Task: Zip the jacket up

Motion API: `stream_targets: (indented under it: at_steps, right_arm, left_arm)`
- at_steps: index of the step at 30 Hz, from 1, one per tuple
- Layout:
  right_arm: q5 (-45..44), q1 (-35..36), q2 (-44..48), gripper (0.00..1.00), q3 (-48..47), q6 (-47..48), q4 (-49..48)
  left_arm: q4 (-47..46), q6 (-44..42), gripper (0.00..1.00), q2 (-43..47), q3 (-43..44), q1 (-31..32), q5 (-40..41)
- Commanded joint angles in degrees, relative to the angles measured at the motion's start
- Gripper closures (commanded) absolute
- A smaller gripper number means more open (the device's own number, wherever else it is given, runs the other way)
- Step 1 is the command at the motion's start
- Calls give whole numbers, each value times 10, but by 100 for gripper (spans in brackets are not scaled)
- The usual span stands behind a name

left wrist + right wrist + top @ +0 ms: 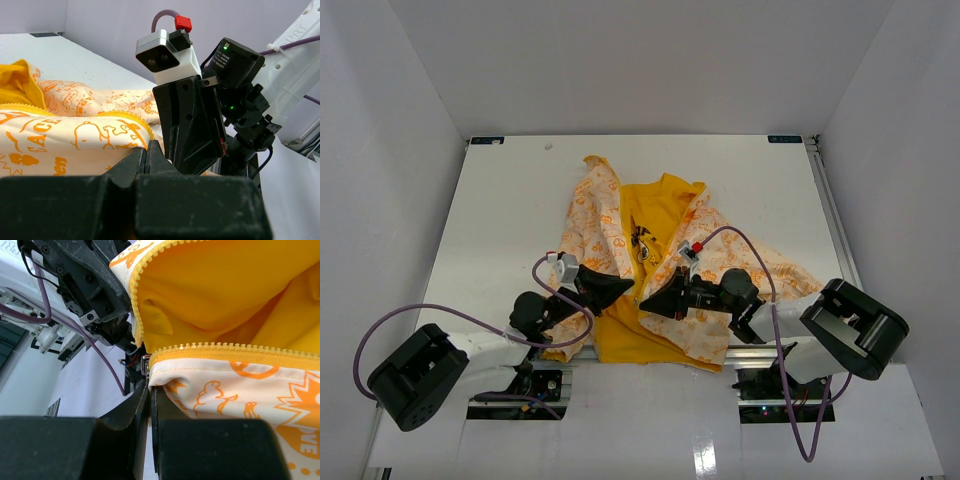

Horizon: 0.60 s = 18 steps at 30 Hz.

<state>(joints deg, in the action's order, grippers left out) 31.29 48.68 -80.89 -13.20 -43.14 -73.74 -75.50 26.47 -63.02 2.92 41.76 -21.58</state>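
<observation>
The jacket (620,215) lies open on the white table, cream with orange print, its yellow lining (655,215) showing in the middle. My left gripper (623,288) is shut on the lower edge of the jacket's left front panel (75,135); its fingertips (148,149) are pressed together at the fabric. My right gripper (655,300) is shut on the bottom corner of the right front panel (225,385), just under the yellow zipper teeth (225,347) and a small metal zipper piece (145,365). The two grippers almost meet tip to tip. The zipper is open.
The table (500,200) has white walls on three sides. Purple cables (400,320) loop from both arms near the front edge. The right arm's wrist camera (167,52) sits right in front of my left gripper.
</observation>
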Motion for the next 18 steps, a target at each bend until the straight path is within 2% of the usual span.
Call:
stream_targets:
  at_steps: [1,9,18]
  right_arm:
    - [2,-3,20,92,-27,-12,-197]
    - [25,-4,33,92,-41,-10,-217]
    - [51,-4,42,92,-25,52,-244]
  left_arm:
    - [-288,-12,100,24,-45,4,0]
    - [-288,-15,100,59,-53,5,20]
    - [-288,-12,100,71,-57,5,33]
